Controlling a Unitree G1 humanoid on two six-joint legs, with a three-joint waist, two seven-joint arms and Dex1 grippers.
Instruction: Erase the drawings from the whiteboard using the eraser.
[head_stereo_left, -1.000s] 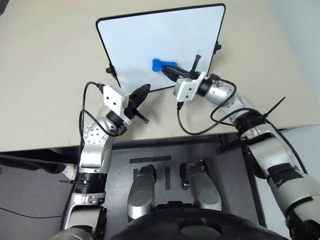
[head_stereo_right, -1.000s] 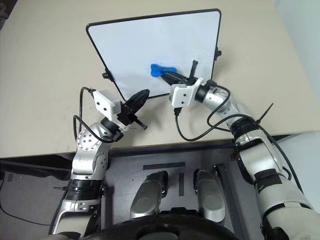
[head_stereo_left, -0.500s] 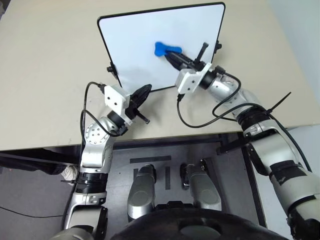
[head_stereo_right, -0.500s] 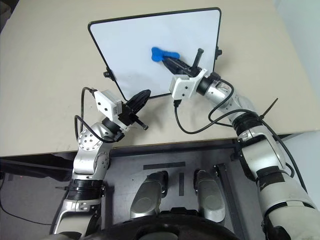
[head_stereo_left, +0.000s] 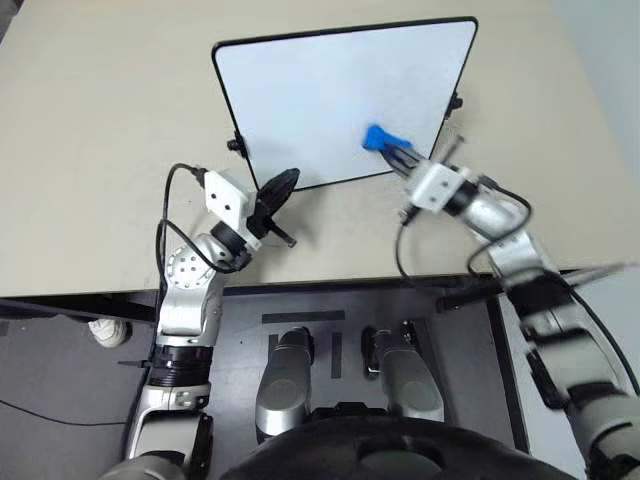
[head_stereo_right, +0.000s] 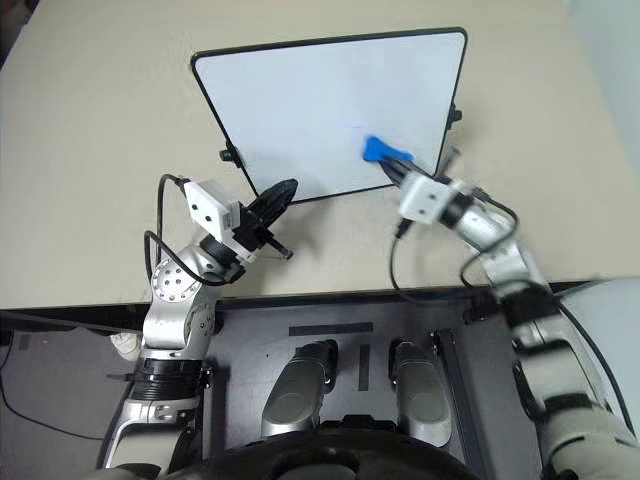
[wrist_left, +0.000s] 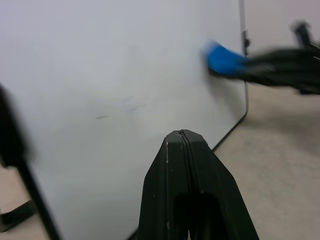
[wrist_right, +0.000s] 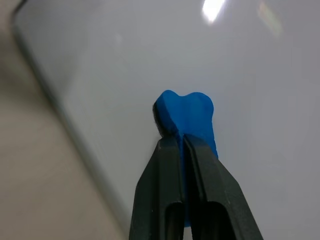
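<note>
In the left eye view, the whiteboard (head_stereo_left: 330, 100) is standing tilted on the beige table (head_stereo_left: 100, 150), propped on small black side knobs so its face is leaning toward the robot and within reach of both arms. The right hand (head_stereo_left: 396, 152) is grasping the bright blue eraser (head_stereo_left: 380, 138) and pressing it to the board's lower right area, near the frame. The left hand (head_stereo_left: 278, 187) is hovering just before the board's bottom edge, clenched on nothing, probably placed there to steady the board if it slides.

In the right eye view, a very faint bluish trace is showing just beside the eraser; otherwise the board is looking clean.

In the left wrist view, the left hand's fingers (wrist_left: 192, 170) are pressing together, pointing at the white surface, where thin grey smudges (wrist_left: 125, 105) are lingering mid-board; no clear drawing is standing out, so the wiping is likely nearing its end.

In the right wrist view, the two black fingers (wrist_right: 167, 180) are pinching the eraser's rear, leaving its rounded, notched front free to rub flat against the glossy board.
</note>
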